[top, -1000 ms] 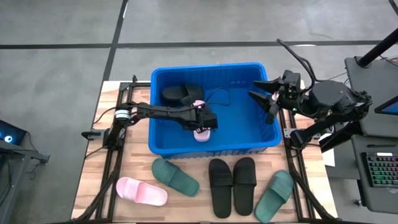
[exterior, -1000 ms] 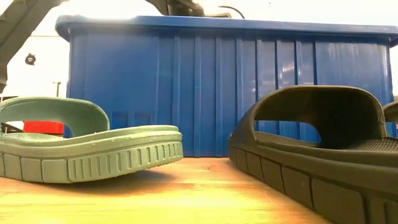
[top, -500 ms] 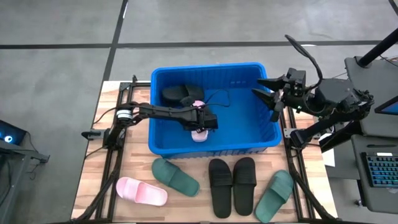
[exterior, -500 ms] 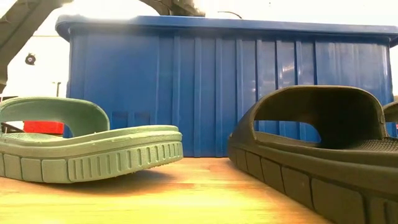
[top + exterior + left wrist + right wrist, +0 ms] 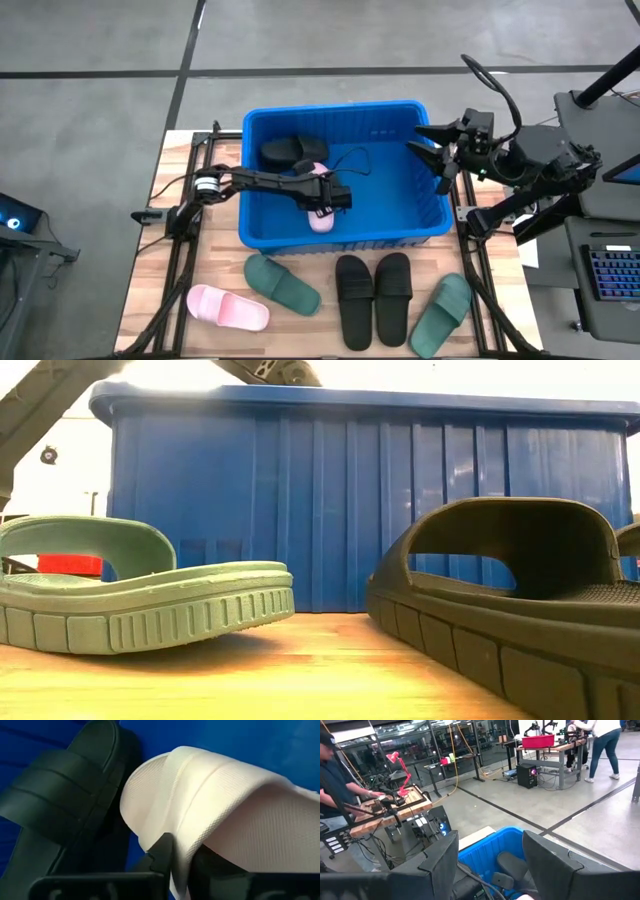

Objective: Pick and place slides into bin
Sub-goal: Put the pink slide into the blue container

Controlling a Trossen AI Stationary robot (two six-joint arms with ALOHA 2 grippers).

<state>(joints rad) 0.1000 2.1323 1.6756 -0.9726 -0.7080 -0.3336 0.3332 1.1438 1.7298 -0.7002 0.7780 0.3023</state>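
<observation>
Slides: one pale pink slide (image 5: 318, 217) lies inside the bin (image 5: 262, 238), near its front wall, with a black slide (image 5: 287, 151) in the bin's rear left corner. The left gripper (image 5: 330, 199) sits over the pink slide; in the left wrist view its fingers (image 5: 162, 854) pinch the slide's edge, though the grip looks slight and may be loosening. On the table (image 5: 215, 276) in front of the bin: a second pink slide (image 5: 227, 308), a green slide (image 5: 281, 284), a black pair (image 5: 373, 296), another green slide (image 5: 441, 314). The right gripper (image 5: 440, 150) hangs above the bin's right rim, jaws apart, empty.
</observation>
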